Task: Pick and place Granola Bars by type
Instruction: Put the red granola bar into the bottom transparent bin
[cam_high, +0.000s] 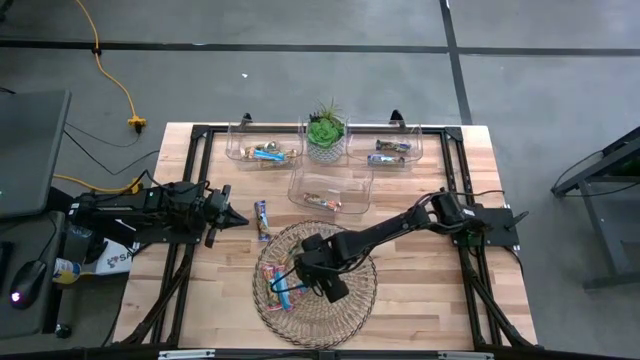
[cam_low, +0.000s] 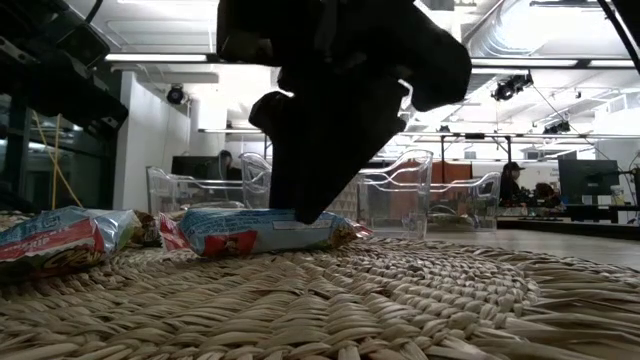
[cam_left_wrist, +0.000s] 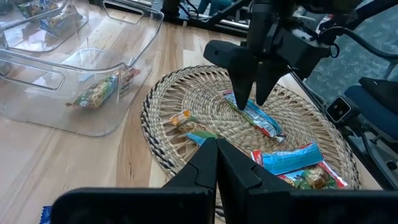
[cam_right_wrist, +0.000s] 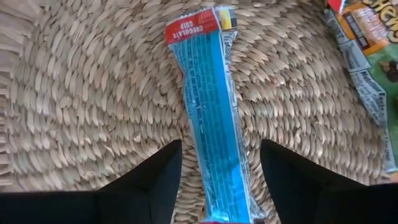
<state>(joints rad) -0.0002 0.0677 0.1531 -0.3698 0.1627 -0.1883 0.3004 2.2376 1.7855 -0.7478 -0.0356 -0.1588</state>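
Observation:
On the round wicker tray (cam_high: 315, 285) lies a long blue bar (cam_right_wrist: 211, 112), also seen in the left wrist view (cam_left_wrist: 258, 118) and the low view (cam_low: 260, 230). My right gripper (cam_right_wrist: 221, 149) points down over it, open, one finger on each side of the bar near one end, with a gap showing on both sides. More wrapped bars (cam_left_wrist: 292, 158) lie flat on the tray's weave, one of them small and orange (cam_left_wrist: 180, 118). My left gripper (cam_left_wrist: 216, 149) is shut, holds nothing, and waits at the table's left (cam_high: 245, 222).
Three clear bins stand toward the far edge, at far left (cam_high: 265, 150), far right (cam_high: 385, 150) and middle (cam_high: 330, 190), each with bars inside. A potted plant (cam_high: 325, 130) sits between the far bins. A single bar (cam_high: 262, 218) lies on the bare wood beside my left gripper.

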